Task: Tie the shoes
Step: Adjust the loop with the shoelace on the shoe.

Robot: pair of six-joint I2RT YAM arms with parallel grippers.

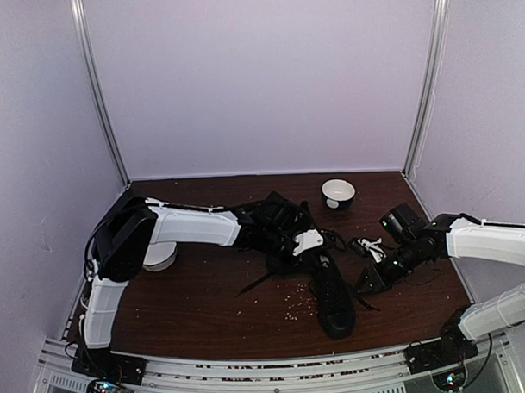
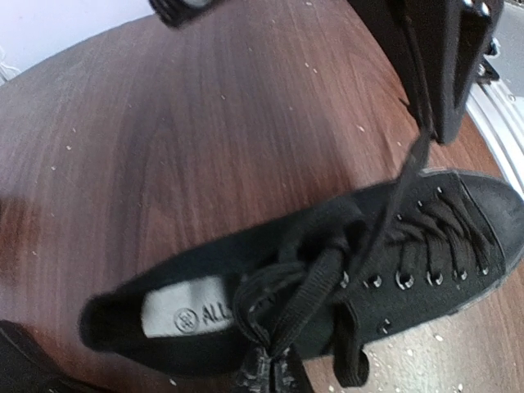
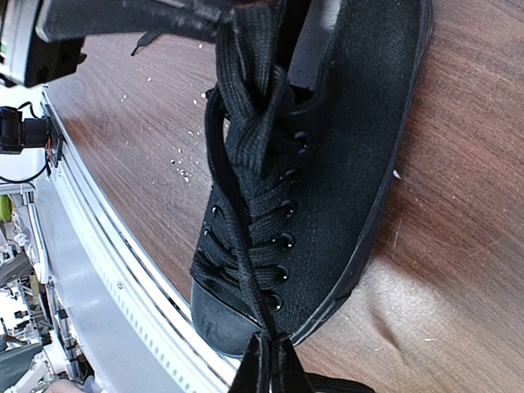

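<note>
Shoe [image 1: 331, 296] toe near table [image 1: 206, 315] edge, left hand [image 2: 264, 370], right hand [image 3: 270, 362] pinching laces [image 3: 246, 147]

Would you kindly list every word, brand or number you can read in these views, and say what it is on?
"ALL": on the white insole label inside the black shoe; the rest is hidden under a lace.
The round logo beside it is too blurred to read.
No other text is legible in any view.

Pale lilac walls [image 1: 258, 76] — dark wood table [image 1: 206, 310], crumbs [image 1: 292, 312] scattered.
</note>
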